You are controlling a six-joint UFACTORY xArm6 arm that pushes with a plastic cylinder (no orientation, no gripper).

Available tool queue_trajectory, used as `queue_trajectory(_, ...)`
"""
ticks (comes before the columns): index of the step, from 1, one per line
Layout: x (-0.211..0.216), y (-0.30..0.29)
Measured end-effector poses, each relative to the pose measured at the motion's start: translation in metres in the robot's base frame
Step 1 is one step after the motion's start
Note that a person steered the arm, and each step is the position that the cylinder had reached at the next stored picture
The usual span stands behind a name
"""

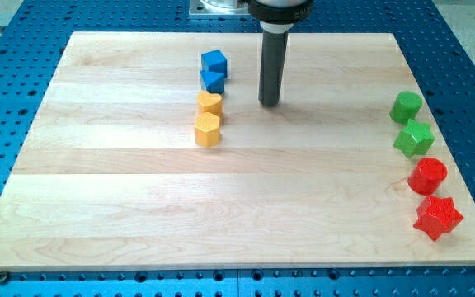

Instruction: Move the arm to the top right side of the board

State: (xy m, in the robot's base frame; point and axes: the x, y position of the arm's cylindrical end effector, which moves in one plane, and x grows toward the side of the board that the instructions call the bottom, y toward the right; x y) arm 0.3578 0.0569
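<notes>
My tip (269, 103) rests on the wooden board (122, 198) near the view's top, a little right of the middle. To its left stands a column of blocks: a blue cube (214, 63), a blue block (213, 81), a yellow heart (210, 103) and a yellow hexagon (208, 129). The tip is apart from them, roughly level with the yellow heart. At the board's right edge sit a green cylinder (406, 106), a green star (414, 139), a red cylinder (427, 175) and a red star (438, 217).
The board lies on a blue perforated table (468, 49). The arm's mount (218, 7) shows at the view's top centre.
</notes>
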Motion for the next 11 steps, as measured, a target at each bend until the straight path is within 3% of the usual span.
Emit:
queue_trajectory(1, 0.0, 0.0)
queue_trajectory(3, -0.066, 0.121)
queue_trajectory(4, -0.066, 0.155)
queue_trajectory(11, -0.096, 0.16)
